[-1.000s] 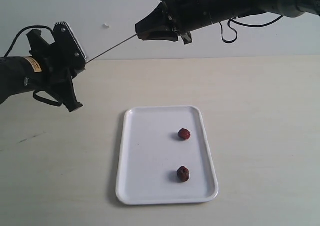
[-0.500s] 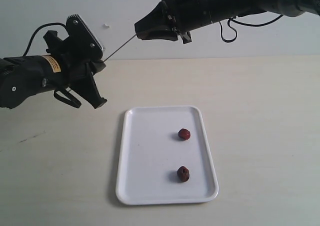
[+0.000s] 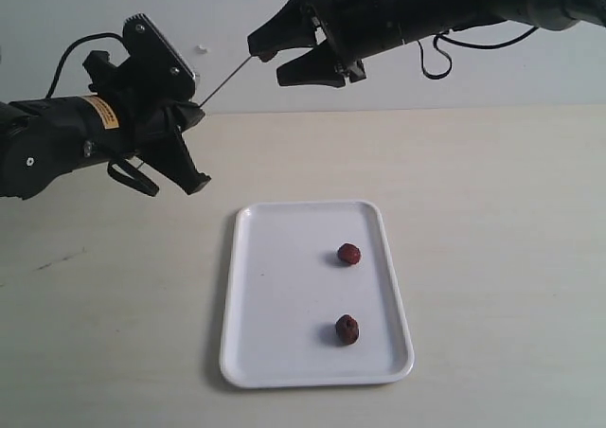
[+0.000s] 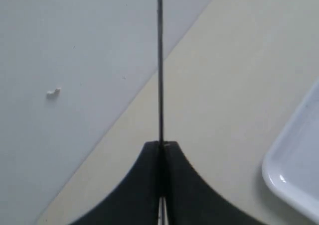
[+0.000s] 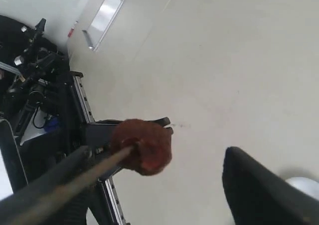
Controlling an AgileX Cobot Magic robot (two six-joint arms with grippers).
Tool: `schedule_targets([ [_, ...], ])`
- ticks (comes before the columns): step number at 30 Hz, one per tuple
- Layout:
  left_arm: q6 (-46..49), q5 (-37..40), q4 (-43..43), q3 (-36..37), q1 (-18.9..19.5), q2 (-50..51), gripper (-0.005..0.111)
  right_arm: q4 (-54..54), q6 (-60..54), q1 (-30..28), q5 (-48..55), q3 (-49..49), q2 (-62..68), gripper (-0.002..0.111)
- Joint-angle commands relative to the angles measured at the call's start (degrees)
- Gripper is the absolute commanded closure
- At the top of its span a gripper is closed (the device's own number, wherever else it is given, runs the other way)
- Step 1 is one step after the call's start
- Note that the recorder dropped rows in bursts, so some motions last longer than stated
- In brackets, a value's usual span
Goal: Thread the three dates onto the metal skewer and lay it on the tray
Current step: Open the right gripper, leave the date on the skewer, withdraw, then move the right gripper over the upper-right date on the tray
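Note:
My left gripper [image 3: 196,110] is shut on the near end of the metal skewer [image 3: 223,79], a thin grey rod that slants up to the right. One date [image 5: 143,145] is threaded on the rod [image 5: 75,177]. My right gripper [image 3: 268,63] stands open around the far tip, its fingers apart from the date. In the exterior view that date is partly hidden among the fingers. Two more dates [image 3: 349,254] [image 3: 347,329] lie on the white tray [image 3: 275,295]. The left wrist view shows the skewer [image 4: 160,60] running straight out of the closed jaws of the left gripper [image 4: 162,144].
The tray sits on a pale beige table, and its corner [image 4: 299,170] shows in the left wrist view. A light wall stands behind the table. Black cables hang from the right arm [image 3: 436,59].
My right gripper has opened and let go of the date on the skewer. My left arm has carried the skewer's held end to the right and slightly up.

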Motion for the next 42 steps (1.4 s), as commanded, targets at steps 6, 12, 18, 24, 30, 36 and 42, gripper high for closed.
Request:
schedule_targets([
  [6, 0.82, 0.33, -0.46, -0.35, -0.28, -0.19, 0.107, -12.72, -1.03, -6.2, 0.26, -0.29, -5.6, 0.039],
  [12, -8.98, -4.35, -0.66, -0.35, 0.96, -1.01, 0.107, -18.67, -0.82, -6.39, 0.26, -0.29, -7.72, 0.04],
  [18, -14.82, -6.72, -0.43, -0.35, 1.44, -1.23, 0.107, -26.48, -0.55, -6.08, 0.26, -0.29, -7.72, 0.042],
  [24, -13.73, -4.87, 0.14, -0.35, 1.44, -1.23, 0.107, -30.91, 1.78, -6.08, 0.26, -0.29, -7.72, 0.042],
  [30, -4.34, 17.21, 3.63, -4.78, 1.44, -1.23, 0.107, -43.97, 2.59, -1.34, 0.26, -0.29, -7.72, 0.042],
  [36, -3.2, 41.68, 4.27, -11.13, 1.44, -1.23, 0.107, -50.12, 2.47, 5.41, 0.26, -0.29, -7.24, 0.042],
  [42, -3.31, 54.32, 4.54, -12.34, 1.67, -1.23, 0.107, -68.52, 9.17, 10.47, 0.26, -0.18, -5.76, 0.042],
])
